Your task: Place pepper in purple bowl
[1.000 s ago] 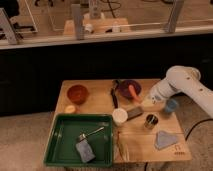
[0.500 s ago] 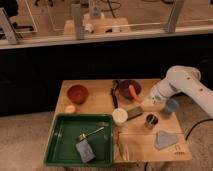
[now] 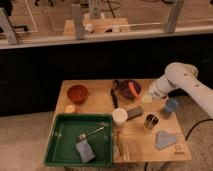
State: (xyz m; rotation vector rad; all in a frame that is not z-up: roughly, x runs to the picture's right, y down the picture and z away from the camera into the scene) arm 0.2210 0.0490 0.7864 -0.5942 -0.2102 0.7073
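Pepper (image 3: pixel 133 90): at purple bowl (image 3: pixel 125 88), held or released unclear.
Gripper (image 3: pixel 146 98): beside bowl, finger state unclear.
Risk: retreat nudging bowl.

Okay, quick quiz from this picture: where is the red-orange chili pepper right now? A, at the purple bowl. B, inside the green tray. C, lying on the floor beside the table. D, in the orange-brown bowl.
A: the pepper is at the purple bowl by the table's back edge, whether still held or not is unclear, with the claw just to the right of the bowl, near its rim.
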